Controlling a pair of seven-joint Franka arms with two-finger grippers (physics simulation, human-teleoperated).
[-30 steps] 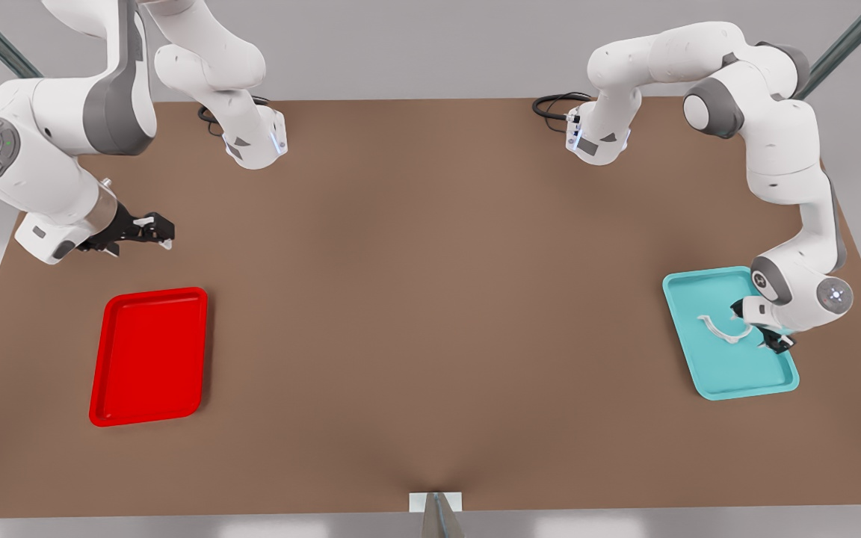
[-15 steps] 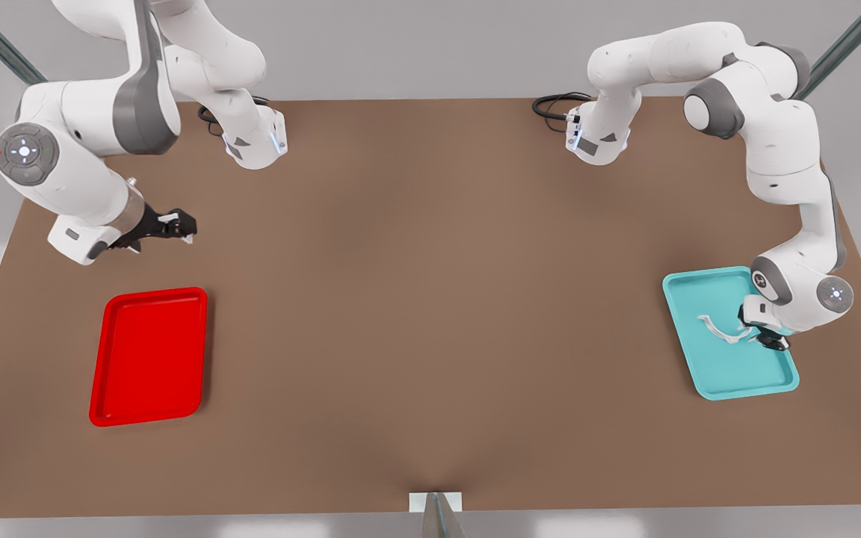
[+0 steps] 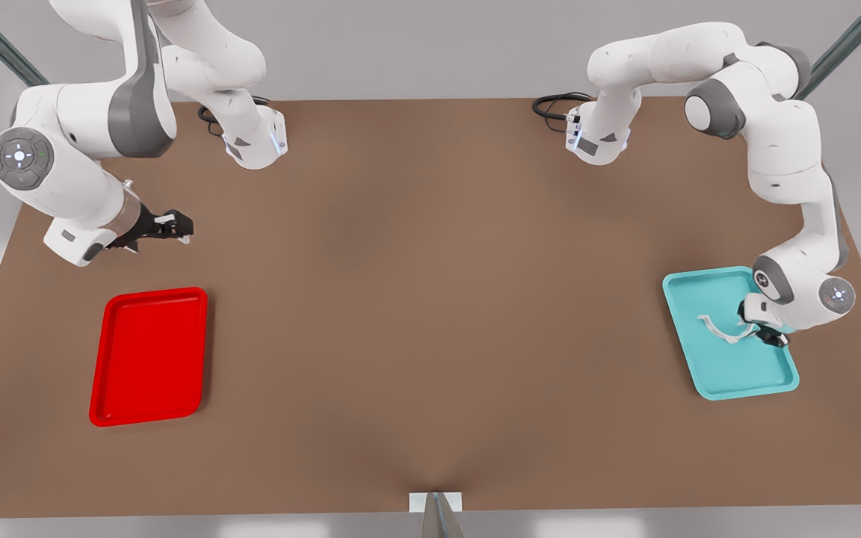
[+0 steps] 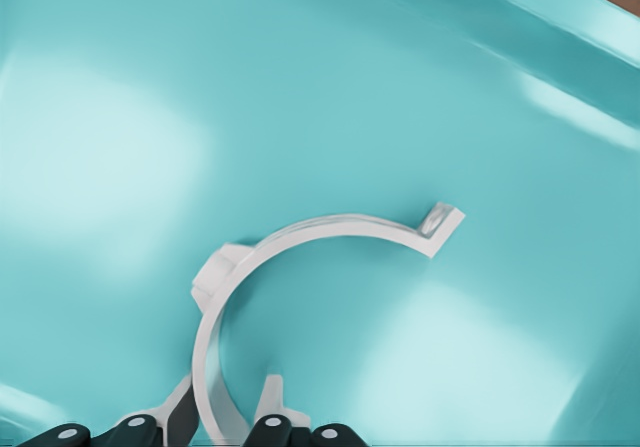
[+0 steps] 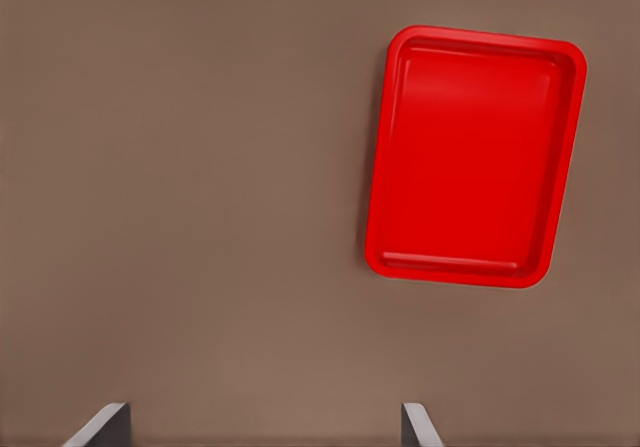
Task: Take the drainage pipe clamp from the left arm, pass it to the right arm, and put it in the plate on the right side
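**Closing on the clamp in the teal tray**

Now I am working with my left gripper (image 3: 763,335) down inside the teal tray (image 3: 699,359), at the front view's right; in the left wrist view my fingers (image 4: 270,407) are straddling one end of the drainage pipe clamp (image 4: 300,237), one on each side of the thin white band, though I cannot tell whether they are already pinching it or only bracketing it; the clamp is lying flat on the tray floor, its other flared tab pointing away from me. My right gripper (image 3: 174,226) is waiting above the bare table (image 3: 430,299) at the front view's left, fingers spread wide and gripping nothing, with the plate (image 3: 148,357) just nearby on the table; the clamp and the plate are well apart. I judge this to be the pick-up step, with hand-over and placing not yet done; next I am expecting to need a firm pinch on the band, then a straight lift clear of the tray rim before carrying it towards the middle.
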